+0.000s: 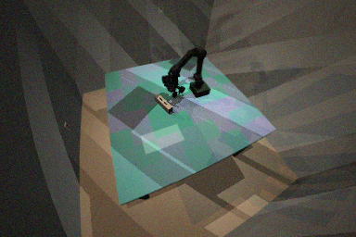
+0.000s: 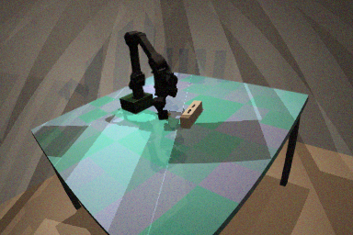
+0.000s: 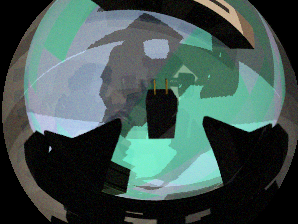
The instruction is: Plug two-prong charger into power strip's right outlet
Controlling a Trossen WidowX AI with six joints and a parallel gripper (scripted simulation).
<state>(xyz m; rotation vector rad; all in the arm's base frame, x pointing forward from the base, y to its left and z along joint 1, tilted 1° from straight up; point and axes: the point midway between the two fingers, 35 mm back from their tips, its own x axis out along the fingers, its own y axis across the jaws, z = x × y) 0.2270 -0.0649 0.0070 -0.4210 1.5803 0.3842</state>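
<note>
The black charger lies on the table beside the power strip. Its two gold prongs point toward the top of the wrist view, toward the strip's side. The beige power strip lies flat with its dark slots facing up; the wrist view shows only part of it, at the top right. My gripper is open and empty, pointing down over the charger. In the wrist view its fingertips stand on either side of the charger with gaps. The exact height above it is hard to tell.
The arm's dark green base stands on the table behind the charger, on the side away from the strip. The patterned green and lilac table carries shadows and light patches. The strip is the nearest obstacle to the gripper.
</note>
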